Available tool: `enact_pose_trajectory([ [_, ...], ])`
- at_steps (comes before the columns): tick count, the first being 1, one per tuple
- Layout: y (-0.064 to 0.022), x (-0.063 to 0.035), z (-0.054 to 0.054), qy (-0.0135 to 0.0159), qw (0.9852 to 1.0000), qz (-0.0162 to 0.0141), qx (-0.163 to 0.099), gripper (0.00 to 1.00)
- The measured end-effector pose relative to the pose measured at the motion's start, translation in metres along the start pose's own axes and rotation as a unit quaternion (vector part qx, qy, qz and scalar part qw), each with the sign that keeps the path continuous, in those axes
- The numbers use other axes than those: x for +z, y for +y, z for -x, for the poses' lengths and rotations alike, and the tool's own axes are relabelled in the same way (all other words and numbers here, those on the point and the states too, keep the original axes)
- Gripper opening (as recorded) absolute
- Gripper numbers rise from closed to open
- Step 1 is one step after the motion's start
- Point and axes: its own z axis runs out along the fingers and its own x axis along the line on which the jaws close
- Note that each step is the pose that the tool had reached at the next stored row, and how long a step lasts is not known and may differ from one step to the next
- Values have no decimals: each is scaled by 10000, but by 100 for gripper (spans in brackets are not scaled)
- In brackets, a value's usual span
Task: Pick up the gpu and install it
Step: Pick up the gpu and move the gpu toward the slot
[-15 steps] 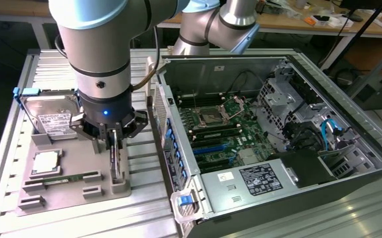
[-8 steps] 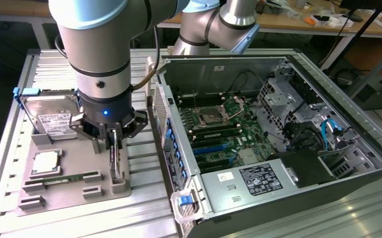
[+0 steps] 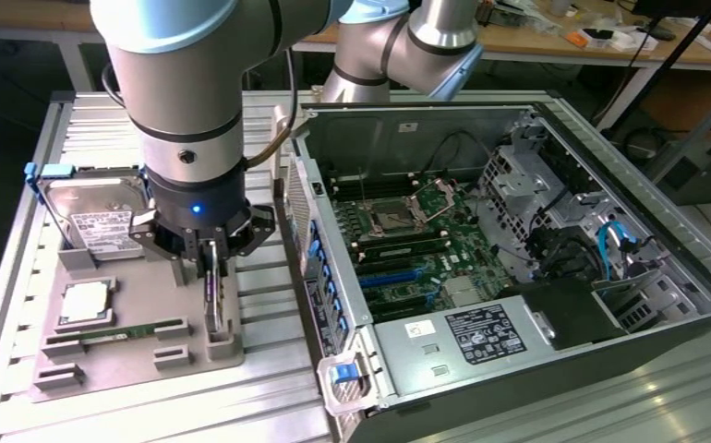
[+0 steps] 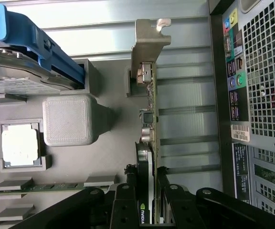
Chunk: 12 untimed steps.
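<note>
Gpu (image 4: 151, 95): thin green-brown card with silver end bracket (image 4: 144, 40) and black fan housing, upright on edge in grey fixture tray (image 3: 122, 355), just beside open computer case (image 3: 516, 231), on the exterior view's left. Gripper (image 4: 144, 200) partly closed, opening around the card.

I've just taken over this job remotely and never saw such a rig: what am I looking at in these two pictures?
The grey jointed machine is a robot arm. The exterior view watches it from off the arm; the wrist view looks along its gripper. On the slatted table sit a grey parts tray and an open computer case. The tray holds a hard drive, a processor chip, a memory stick and the gpu, a card standing on edge in its slot. The gripper's fingers are opening, with the gpu between them.
</note>
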Motion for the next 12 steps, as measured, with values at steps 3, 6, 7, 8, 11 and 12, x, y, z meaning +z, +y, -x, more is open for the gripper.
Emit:
enact_pose_trajectory([
  [3,2,-37,0,0,10000,0,0,27],
  [6,4,-68,1,0,10000,0,0,27],
  [7,5,-82,1,0,10000,0,0,27],
  [8,6,-92,1,0,10000,0,0,27],
  [11,8,-125,1,0,10000,0,0,27],
  [12,9,-140,1,0,10000,0,0,27],
])
